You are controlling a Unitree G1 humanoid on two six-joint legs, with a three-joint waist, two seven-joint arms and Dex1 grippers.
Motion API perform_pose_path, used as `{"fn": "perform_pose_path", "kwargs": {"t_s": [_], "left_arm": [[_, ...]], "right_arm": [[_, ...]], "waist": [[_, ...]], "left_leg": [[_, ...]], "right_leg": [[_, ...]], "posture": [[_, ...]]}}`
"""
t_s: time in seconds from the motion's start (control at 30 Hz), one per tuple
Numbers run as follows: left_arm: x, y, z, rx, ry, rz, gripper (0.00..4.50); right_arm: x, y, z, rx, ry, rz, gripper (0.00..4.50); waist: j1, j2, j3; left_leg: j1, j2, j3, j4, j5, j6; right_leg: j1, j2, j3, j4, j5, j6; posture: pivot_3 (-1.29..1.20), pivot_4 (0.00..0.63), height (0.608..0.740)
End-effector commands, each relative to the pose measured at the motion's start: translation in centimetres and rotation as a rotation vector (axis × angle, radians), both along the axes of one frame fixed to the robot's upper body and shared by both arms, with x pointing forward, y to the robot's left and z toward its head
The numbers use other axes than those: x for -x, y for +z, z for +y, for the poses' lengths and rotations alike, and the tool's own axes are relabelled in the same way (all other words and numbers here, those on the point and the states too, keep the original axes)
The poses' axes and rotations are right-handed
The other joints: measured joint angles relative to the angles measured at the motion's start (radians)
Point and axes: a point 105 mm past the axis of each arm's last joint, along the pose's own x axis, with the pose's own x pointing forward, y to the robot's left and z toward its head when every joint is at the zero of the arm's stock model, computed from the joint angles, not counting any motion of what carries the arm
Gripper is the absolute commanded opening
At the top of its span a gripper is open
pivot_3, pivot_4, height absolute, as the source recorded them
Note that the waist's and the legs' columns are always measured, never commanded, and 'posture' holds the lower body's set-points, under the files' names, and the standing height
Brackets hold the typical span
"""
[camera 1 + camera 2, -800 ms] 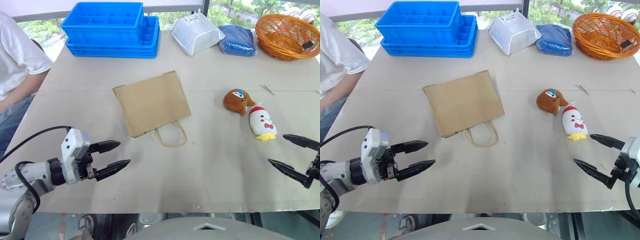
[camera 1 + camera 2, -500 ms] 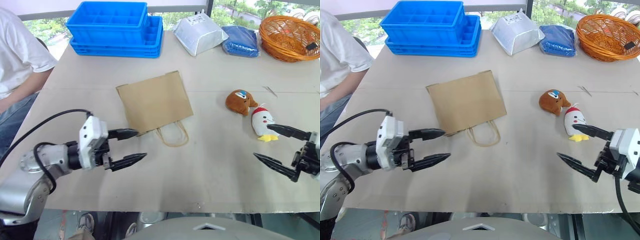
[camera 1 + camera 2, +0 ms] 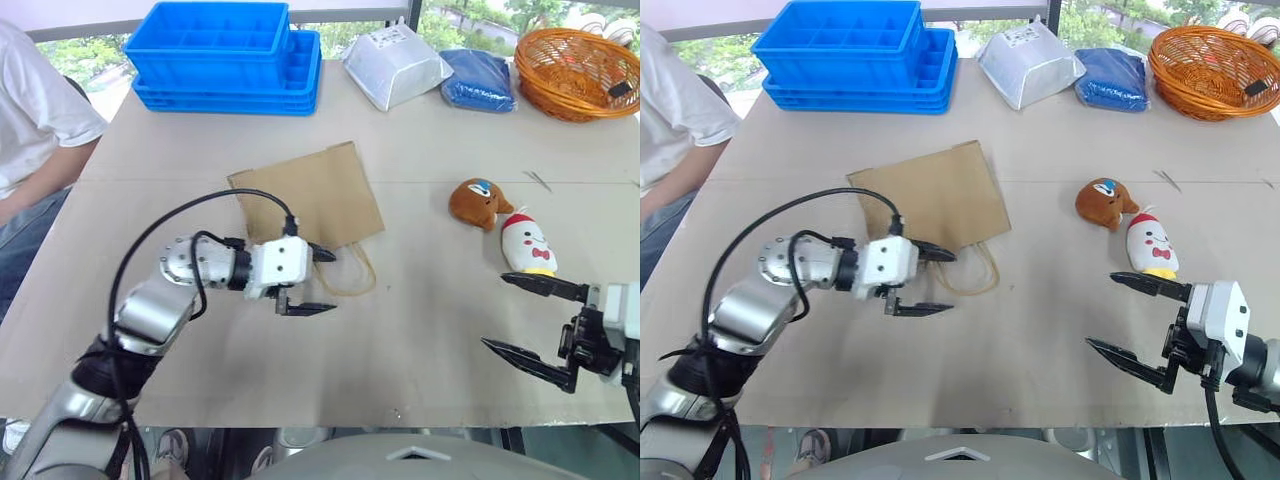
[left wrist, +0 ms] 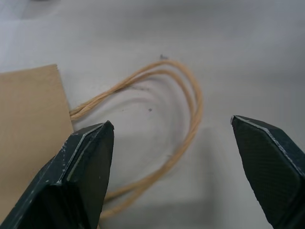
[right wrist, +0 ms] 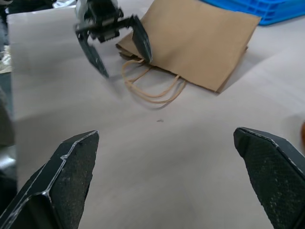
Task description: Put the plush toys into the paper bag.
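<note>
My left claw [image 3: 313, 280], jaws wide and empty, has advanced to straddle the cord handles [image 3: 350, 275] of the flat paper bag [image 3: 308, 202], while my right claw [image 3: 535, 327], equally wide and empty, waits near the plush toys [image 3: 500, 220]; bag-opening appears imminent.

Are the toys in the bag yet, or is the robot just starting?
Just starting. Nothing is packed: the brown toy and white toy lie on the table, and the paper bag lies flat. The left gripper, fingers open, is by the bag's handles. The right gripper is open, empty. Both toys remain.
</note>
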Motion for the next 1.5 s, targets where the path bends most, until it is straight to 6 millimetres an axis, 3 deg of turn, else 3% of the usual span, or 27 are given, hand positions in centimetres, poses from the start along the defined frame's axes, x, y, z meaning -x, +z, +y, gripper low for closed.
{"fn": "perform_pose_path", "kwargs": {"t_s": [0.03,0.23,0.3,0.4,0.53,0.73,1.03,1.2,1.37,1.4,1.47,1.5], "left_arm": [[-0.5,0.1,-1.0,0.014,-0.069,-0.030,2.95],[-0.6,1.1,-0.5,0.111,-0.070,0.081,0.07],[-0.8,2.0,-0.5,0.193,-0.029,0.147,0.02],[-0.9,4.8,-0.2,0.389,0.031,0.339,0.02],[-1.1,7.0,0.2,0.505,0.089,0.481,0.02],[-1.3,4.6,-0.4,0.341,0.057,0.341,0.02],[-1.4,2.0,-1.7,0.209,-0.016,0.212,0.02],[-1.1,1.8,-1.7,0.212,-0.027,0.265,0.02],[-1.2,1.8,-1.7,0.226,-0.017,0.280,1.54],[-1.2,1.7,-1.7,0.221,-0.015,0.274,2.11],[-1.1,1.3,-1.7,0.200,-0.026,0.259,2.60],[-1.2,0.9,-1.5,0.180,-0.032,0.235,3.16]], "right_arm": [[0.4,0.5,0.8,0.007,0.009,-0.052,4.50],[0.7,-0.1,1.2,-0.009,-0.038,-0.052,4.50],[0.5,-0.1,1.3,-0.026,-0.061,-0.061,4.50],[-0.4,0.2,2.4,-0.075,-0.095,-0.067,4.50],[-1.1,1.0,4.1,-0.144,-0.074,-0.086,4.50],[-2.2,1.4,6.2,-0.159,0.003,-0.109,4.50],[-0.4,0.0,6.2,-0.086,0.072,-0.029,4.50],[-0.1,0.0,6.1,-0.078,0.055,-0.025,4.50],[0.0,-0.2,6.1,-0.076,0.047,-0.013,4.50],[0.1,-0.2,6.1,-0.076,0.047,-0.013,4.50],[0.1,-0.1,6.1,-0.080,0.041,-0.011,4.50],[0.1,-0.2,6.1,-0.080,0.037,-0.008,4.50]], "waist": [[0.000,0.000,0.000],[-0.002,0.000,0.000],[-0.002,0.000,0.000],[-0.003,0.000,0.000],[-0.004,0.000,0.000],[-0.001,0.000,0.000],[-0.003,-0.001,0.000],[-0.002,-0.001,0.000],[-0.002,-0.001,0.000],[-0.002,-0.001,0.000],[-0.002,-0.001,0.000],[-0.001,-0.001,0.000]], "left_leg": [[0.000,0.000,0.000,0.000,0.000,0.000],[0.000,0.000,0.000,0.001,-0.001,0.001],[0.000,0.000,0.000,0.001,-0.001,0.001],[0.000,0.000,0.000,0.002,-0.001,0.001],[0.000,0.000,-0.001,0.002,-0.001,0.001],[0.000,0.000,-0.001,0.002,0.000,0.001],[-0.001,-0.002,0.000,0.002,-0.001,0.001],[-0.001,0.000,-0.001,0.002,-0.001,0.001],[-0.001,-0.001,-0.001,0.002,-0.001,0.001],[-0.001,-0.001,-0.001,0.002,-0.001,0.001],[-0.001,-0.001,-0.001,0.002,-0.001,0.001],[-0.001,-0.001,-0.001,0.002,-0.001,0.001]], "right_leg": [[0.000,0.000,0.000,0.000,0.000,0.000],[0.000,0.000,-0.001,0.000,0.001,0.003],[0.000,0.000,0.000,0.000,0.001,0.003],[0.000,0.000,-0.001,0.001,0.001,0.003],[0.000,0.000,-0.001,0.001,0.001,0.003],[0.000,0.000,-0.001,0.001,0.001,0.003],[0.000,-0.001,0.000,0.000,0.001,0.003],[0.000,0.000,0.000,0.001,0.001,0.003],[0.000,0.000,0.000,0.001,0.001,0.003],[0.000,0.000,0.000,0.001,0.001,0.003],[0.000,0.000,0.000,0.001,0.001,0.003],[0.000,0.000,0.000,0.001,0.001,0.003]], "posture": [[0.00,0.150,0.740],[0.00,0.150,0.740],[0.00,0.150,0.740],[0.00,0.150,0.740],[0.00,0.150,0.740],[0.00,0.150,0.740],[0.00,0.150,0.740],[0.00,0.150,0.740],[0.00,0.150,0.740],[0.00,0.150,0.740],[0.00,0.150,0.740],[0.00,0.150,0.740]]}}
